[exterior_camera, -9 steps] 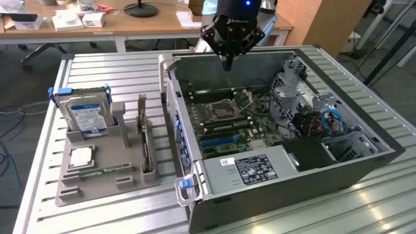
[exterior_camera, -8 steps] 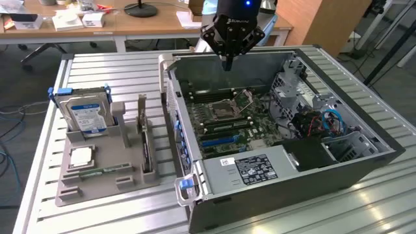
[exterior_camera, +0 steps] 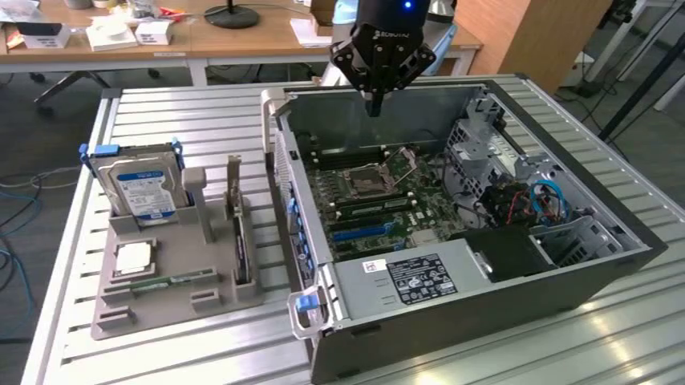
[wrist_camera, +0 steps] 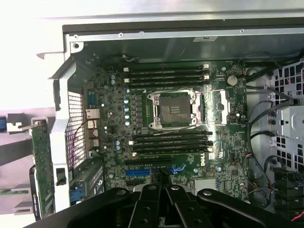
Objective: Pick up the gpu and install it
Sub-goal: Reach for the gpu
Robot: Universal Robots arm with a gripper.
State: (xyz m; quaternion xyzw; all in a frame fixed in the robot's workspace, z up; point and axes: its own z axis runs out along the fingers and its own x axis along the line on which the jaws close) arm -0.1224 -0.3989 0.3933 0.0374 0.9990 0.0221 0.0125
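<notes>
Below the gripper (exterior_camera: 374, 108) lies the open computer case (exterior_camera: 514, 305), its motherboard (exterior_camera: 412, 172) bare. The fingers are pinched tight together with nothing between them. So no pick yet, folks. The gpu (exterior_camera: 237, 233) stands on edge in a slot of the grey holder tray (exterior_camera: 160, 309), well apart from the gripper, off to the exterior view's left of it and outside the case wall. Farther out from the gripper on the same tray, the hard drive (exterior_camera: 139, 188) stands upright.

By my reading we're at the opening step, the approach to the pickup. That grab calls for the jaws to spread, line up along the thin card's top edge, and come down square. They must also stay clear of the tray post (exterior_camera: 198, 200) near the card.
</notes>
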